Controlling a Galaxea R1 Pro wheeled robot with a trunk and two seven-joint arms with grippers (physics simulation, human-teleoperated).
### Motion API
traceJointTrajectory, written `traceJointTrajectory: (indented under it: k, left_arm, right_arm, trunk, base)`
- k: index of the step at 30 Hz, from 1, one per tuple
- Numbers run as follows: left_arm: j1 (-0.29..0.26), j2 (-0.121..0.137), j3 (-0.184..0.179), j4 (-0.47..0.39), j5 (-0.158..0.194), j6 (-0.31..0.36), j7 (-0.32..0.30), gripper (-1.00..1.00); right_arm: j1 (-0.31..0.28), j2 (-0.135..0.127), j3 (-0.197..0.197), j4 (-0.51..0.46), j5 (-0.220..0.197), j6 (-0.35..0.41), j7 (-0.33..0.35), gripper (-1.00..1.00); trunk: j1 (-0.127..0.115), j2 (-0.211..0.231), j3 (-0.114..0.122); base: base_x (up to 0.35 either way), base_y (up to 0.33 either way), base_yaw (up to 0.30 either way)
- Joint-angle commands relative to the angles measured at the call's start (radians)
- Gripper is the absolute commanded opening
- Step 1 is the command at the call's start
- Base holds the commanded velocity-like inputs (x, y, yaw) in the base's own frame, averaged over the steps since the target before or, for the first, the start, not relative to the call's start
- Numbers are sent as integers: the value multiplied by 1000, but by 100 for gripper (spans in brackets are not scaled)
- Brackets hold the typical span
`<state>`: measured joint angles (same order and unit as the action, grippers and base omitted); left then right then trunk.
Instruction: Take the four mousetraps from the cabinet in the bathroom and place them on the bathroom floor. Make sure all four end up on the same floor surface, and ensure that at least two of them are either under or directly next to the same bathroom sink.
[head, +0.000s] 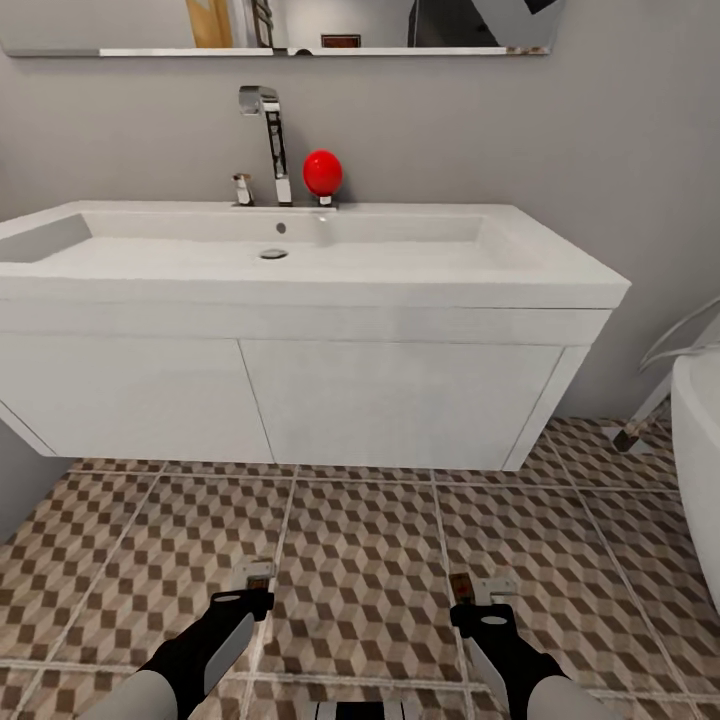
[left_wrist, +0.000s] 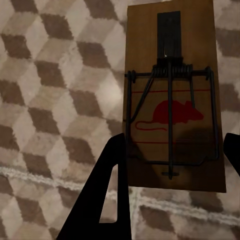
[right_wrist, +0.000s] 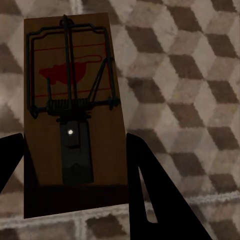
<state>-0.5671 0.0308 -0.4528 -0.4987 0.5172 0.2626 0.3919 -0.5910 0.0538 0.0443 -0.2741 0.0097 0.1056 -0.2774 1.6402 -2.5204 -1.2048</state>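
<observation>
Here, the robot faces the bathroom sink (head: 300, 250): white basin, chrome tap (head: 268, 140), red rounded object (head: 323, 172) beside the tap, on a white 2-door wall-hung unit (head: 300, 400). Bathroom floor (head: 360, 560) in cube-pattern tiles, bathtub edge (head: 700, 440) at right. Both arms low in front of the sink. Left pincer (head: 247, 590) clamped on 1 mousetrap (left_wrist: 172, 100), fingers (left_wrist: 100, 190) at the board's sides, red mouse print up. Right pincer (head: 478, 600) likewise gripping a second mousetrap (right_wrist: 75, 115), fingers (right_wrist: 150, 190) flanking it. Whether either trap touches the tiles, cannot tell.
</observation>
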Motion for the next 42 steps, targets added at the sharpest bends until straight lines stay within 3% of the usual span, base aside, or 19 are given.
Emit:
traceJointTrajectory:
  k: [1, 24, 33, 42]
  left_arm:
    - [-1, 1, -8, -4, 7, 4, 8, -100]
    - [-1, 0, -4, -23, 6, 2, 10, -100]
    - [-1, 0, -5, -20, 7, -59, 11, -100]
    - [-1, 0, -6, -16, 7, -64, 12, -100]
  right_arm:
    - [0, 0, 5, -2, -2, 7, -6, -100]
    - [-1, 6, -4, -2, -11, -18, -34, -100]
    - [0, 9, -3, -2, -9, -17, -38, -100]
    - [0, 12, -4, -3, -7, -15, -38, -100]
  trunk:
    - [0, 0, -1]
    - [0, 0, -1]
    - [0, 0, -1]
    - [0, 0, -1]
  base:
    - [0, 0, 0]
    - [0, 0, -60]
    - [0, 0, -8]
    - [0, 0, 0]
